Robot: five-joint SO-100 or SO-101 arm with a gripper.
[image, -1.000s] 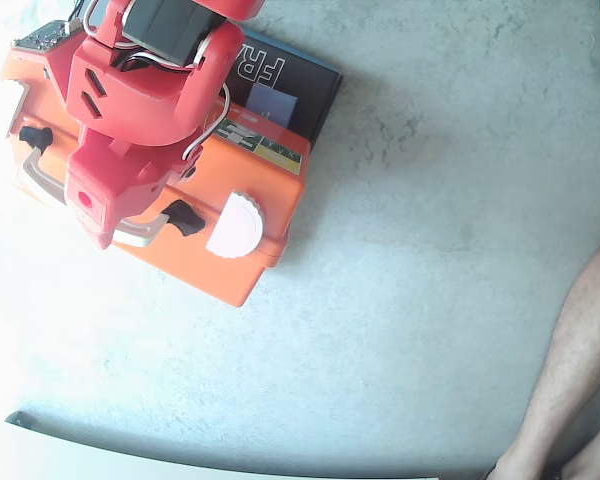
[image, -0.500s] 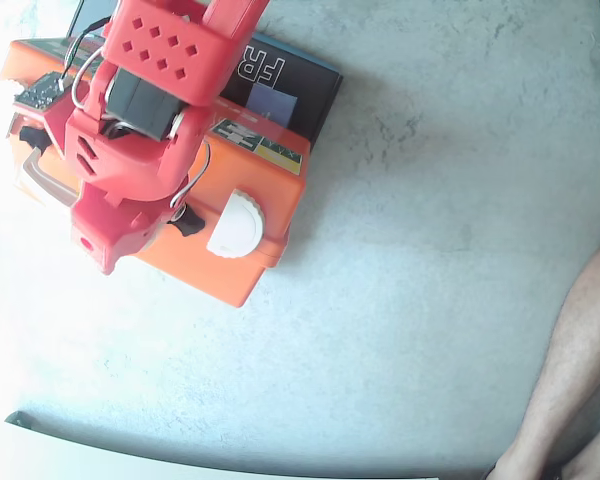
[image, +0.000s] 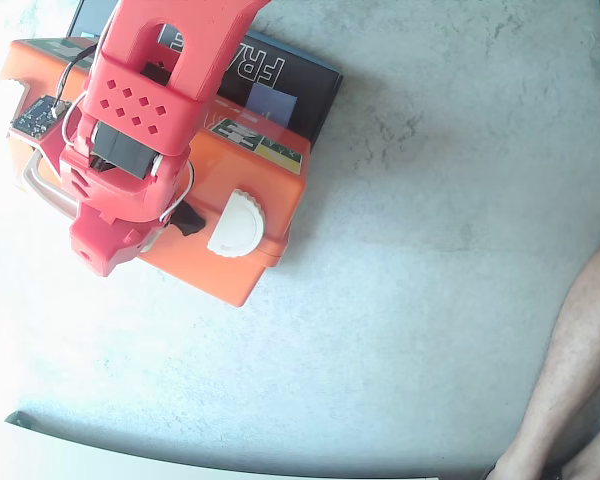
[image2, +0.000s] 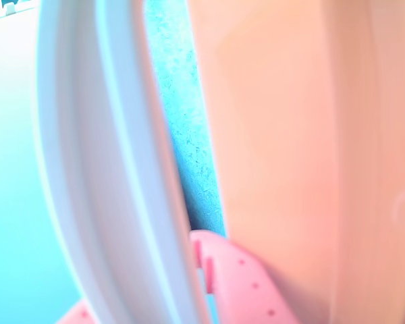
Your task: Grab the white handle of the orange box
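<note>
The orange box (image: 235,270) lies on the grey floor at the upper left of the fixed view. Its white handle (image: 42,188) curves out from the box's left side. In the wrist view the handle (image2: 108,169) fills the left half as a white curved bar, with the orange box wall (image2: 290,148) to its right. My red gripper (image: 102,252) points down over the handle side of the box. In the wrist view the gripper (image2: 142,314) has one pink finger (image2: 239,287) on the right of the handle and a second sliver on its left, both touching it.
A white round latch (image: 237,224) sits on the box's front. A black case with white lettering (image: 280,90) lies behind the box. A small circuit board (image: 40,115) is mounted on my red gripper. A person's bare leg (image: 570,370) stands at the right edge. A pale edge (image: 130,462) runs along the bottom.
</note>
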